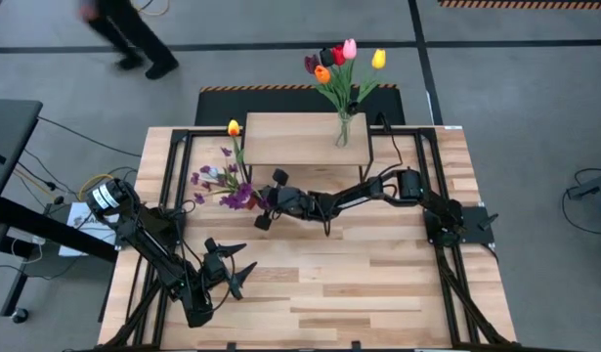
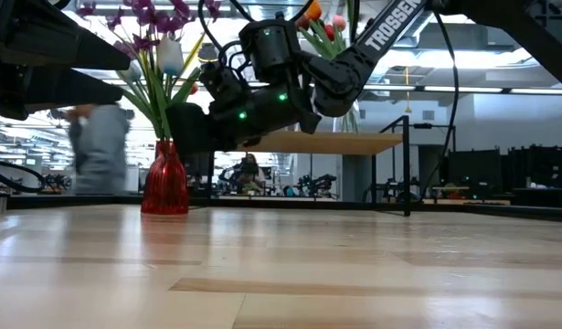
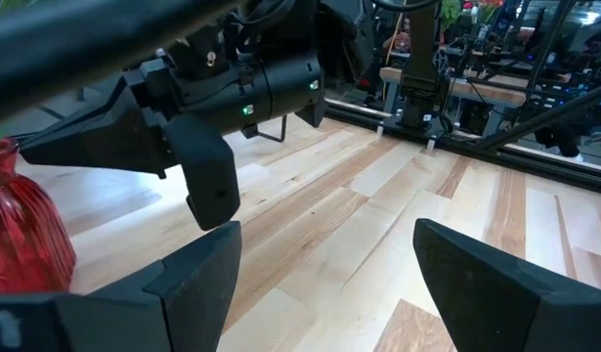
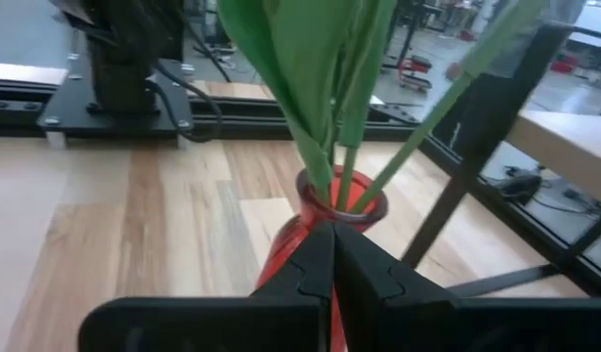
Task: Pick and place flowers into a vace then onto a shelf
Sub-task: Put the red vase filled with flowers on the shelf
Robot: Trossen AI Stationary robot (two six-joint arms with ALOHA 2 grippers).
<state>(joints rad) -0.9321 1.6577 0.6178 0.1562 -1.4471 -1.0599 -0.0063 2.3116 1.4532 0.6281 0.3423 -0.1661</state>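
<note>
Starting nearest me, I note the left gripper (image 1: 225, 266) hovering over the front-left of the tabletop (image 1: 378, 284), fingers spread wide with nothing between them; I treat that arm as waiting.

Further in, the right gripper (image 1: 264, 207) reaches across to the left side of the table, its fingers pressed fully together right at the mouth of the red vase (image 4: 331, 210), with the neck just beyond the tips; I cannot confirm that anything is pinched between them.

The red vase stands upright on the tabletop in front of the shelf's left end and holds several green stems, with purple sprigs (image 1: 230, 191) and a yellow tulip (image 1: 234, 128) spreading above it; this bunch of flowers is already seated in it.

Handling judgement: the vase looks like ribbed glass, so rigid, smooth and breakable, and top-heavy with long stems; I would take it at the narrow neck below the rim, squeeze moderately and lift straight; the stems look light and springy and may shift.

Farthest, the shelf (image 1: 280, 142) carries a clear vase (image 1: 343, 132) at its right end, holding tulips (image 1: 341, 57) in red, pink, orange, yellow and maroon; its left portion is bare.
</note>
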